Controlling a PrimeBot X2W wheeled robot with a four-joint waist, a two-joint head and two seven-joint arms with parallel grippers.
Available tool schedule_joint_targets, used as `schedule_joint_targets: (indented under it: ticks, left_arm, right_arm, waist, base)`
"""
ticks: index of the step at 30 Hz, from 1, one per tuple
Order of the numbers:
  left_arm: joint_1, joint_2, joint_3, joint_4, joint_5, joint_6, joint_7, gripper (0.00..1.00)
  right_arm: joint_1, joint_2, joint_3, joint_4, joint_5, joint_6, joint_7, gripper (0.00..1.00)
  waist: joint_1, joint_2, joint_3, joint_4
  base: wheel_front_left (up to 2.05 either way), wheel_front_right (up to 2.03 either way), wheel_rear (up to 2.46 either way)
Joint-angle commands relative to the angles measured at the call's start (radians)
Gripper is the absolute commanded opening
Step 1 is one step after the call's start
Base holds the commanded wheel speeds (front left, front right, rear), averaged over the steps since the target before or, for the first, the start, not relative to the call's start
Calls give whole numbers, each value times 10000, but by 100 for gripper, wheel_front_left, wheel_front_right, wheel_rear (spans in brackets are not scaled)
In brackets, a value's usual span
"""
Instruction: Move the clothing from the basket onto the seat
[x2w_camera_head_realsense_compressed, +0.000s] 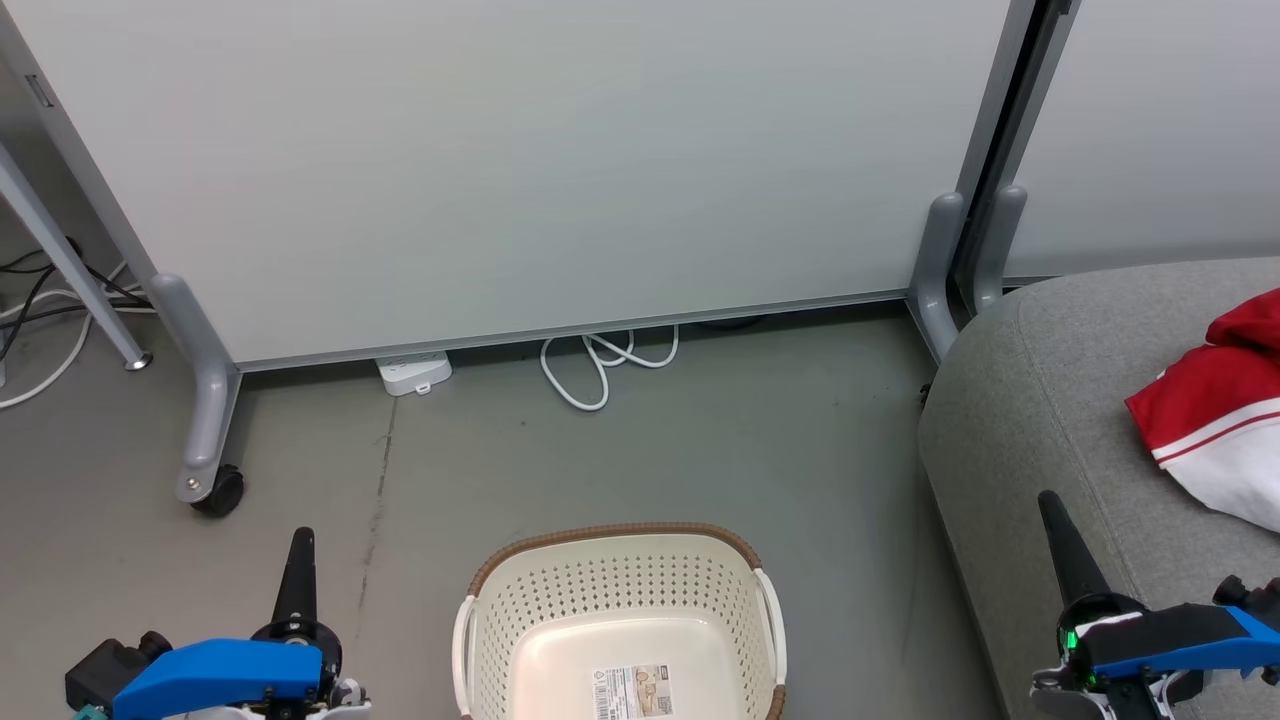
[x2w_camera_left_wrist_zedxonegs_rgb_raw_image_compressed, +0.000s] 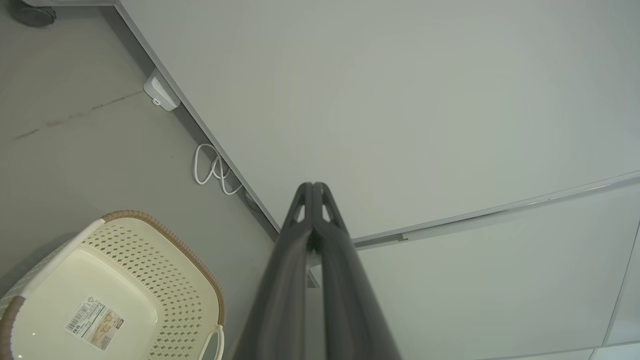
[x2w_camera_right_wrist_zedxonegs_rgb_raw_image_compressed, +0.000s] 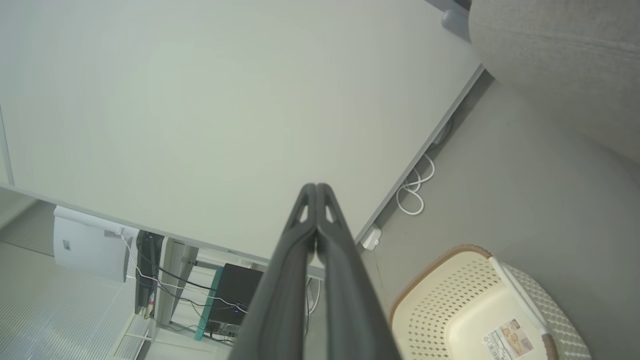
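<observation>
Basket (x2w_camera_head_realsense_compressed: 620, 575), cream with brown rim, head view: stands on the grey floor (x2w_camera_head_realsense_compressed: 700, 440) at bottom centre, its bare bottom showing a paper label (x2w_camera_head_realsense_compressed: 632, 692). Clothing (x2w_camera_head_realsense_compressed: 1215, 420), red with a white panel and stripe: lies on the seat (x2w_camera_head_realsense_compressed: 1040, 400) at the right edge, well apart from the basket. Left gripper (x2w_camera_head_realsense_compressed: 301, 545), lower left: fingers together, holding nothing, above the floor beside the basket. Right gripper (x2w_camera_head_realsense_compressed: 1055, 510), lower right: fingers together, holding nothing, over the front of the seat, near the clothing but apart from it. Backdrop: pale partition panel (x2w_camera_head_realsense_compressed: 520, 170), with a white power strip (x2w_camera_head_realsense_compressed: 413, 373) and looped white cable (x2w_camera_head_realsense_compressed: 600, 365) at its base.

Left wrist view: two dark fingers pressed tip to tip, nothing between them, pointing at the partition panel. Basket at lower left, label visible on its bottom. Power strip and cable along the panel's foot.

Right wrist view: fingers closed tip to tip, nothing gripped. Basket at lower right, label showing. Corner of the seat at upper right. Cable and power strip by the panel's edge. Dark box (x2w_camera_right_wrist_zedxonegs_rgb_raw_image_compressed: 235, 295) beyond the panel at lower left.
</observation>
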Motion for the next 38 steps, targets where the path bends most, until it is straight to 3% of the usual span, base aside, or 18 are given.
schedule_joint_targets:
  ticks: [1,38]
  left_arm:
    - [-253,5,85,-117,-177,-23,44,0]
    - [-606,3,444,-473,-3003,-35,839,0]
  right_arm:
    - [-228,-3,-24,-105,234,3,30,0]
    - [-442,6,-166,-122,3432,4,401,0]
  waist:
    - [0,-1,3,-2]
    - [0,-1,140,-131]
  base:
    - [0,0,0]
    - [0,0,0]
